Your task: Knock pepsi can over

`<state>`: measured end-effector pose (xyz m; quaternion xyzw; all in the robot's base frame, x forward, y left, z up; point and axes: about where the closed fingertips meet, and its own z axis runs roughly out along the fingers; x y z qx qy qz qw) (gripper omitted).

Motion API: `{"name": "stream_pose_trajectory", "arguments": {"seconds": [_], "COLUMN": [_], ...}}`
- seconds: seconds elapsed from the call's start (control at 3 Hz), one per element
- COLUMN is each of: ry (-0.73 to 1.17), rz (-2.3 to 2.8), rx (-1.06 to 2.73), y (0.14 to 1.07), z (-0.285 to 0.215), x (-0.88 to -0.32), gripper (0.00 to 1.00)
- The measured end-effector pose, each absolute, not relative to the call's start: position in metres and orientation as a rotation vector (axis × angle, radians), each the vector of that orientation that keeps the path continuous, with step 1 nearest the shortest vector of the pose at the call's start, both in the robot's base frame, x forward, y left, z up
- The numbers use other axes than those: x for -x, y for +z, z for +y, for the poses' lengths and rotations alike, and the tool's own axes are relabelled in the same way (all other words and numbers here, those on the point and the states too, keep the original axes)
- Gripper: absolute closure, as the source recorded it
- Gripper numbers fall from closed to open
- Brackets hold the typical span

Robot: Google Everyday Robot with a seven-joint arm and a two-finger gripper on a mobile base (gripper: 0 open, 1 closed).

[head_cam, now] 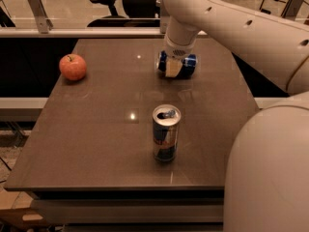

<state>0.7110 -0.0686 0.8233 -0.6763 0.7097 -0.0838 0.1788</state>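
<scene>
Near centre: tall slim silver-and-blue can [166,133], upright, top opened, standing on the dark table [96,144]. Not the target; well apart from it.

Far left: apple [73,66], close to the table edge, clear of everything.

Far, right of centre: pepsi can [189,64], dark blue. It appears to lie on its side with its long axis left-right, though the wrist covers its middle, so the pose is read from the two blue ends only. The gripper [174,67] sits directly at it, coming down from the white arm [231,23] above. Cannot tell whether the gripper is wide, narrow or holding the can; a tan part hides the contact.

Handling judgement: thin aluminium, rigid enough for a push but easily dented by a squeeze. The smooth wall on a glossy top would slide, and roll freely once down. Weight is unknown, since fullness is not visible. For tipping, contact high on the side wall, not a grasp.

Beyond the table: office chair [108,1].
</scene>
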Motion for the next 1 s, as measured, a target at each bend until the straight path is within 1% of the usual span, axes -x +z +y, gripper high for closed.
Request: {"name": "stream_pose_trajectory", "arguments": {"seconds": [0.33, 0.67, 1.0], "ry": [-0.237, -0.237, -0.236], "rz": [2.007, 2.007, 2.007], "rx": [1.912, 1.913, 1.913], "y": [0.8243, 0.8283, 0.8284], "z": [-0.0686, -0.0685, -0.0685], "x": [-0.711, -0.7109, -0.7109], "gripper": [0.12, 0.0, 0.0]}}
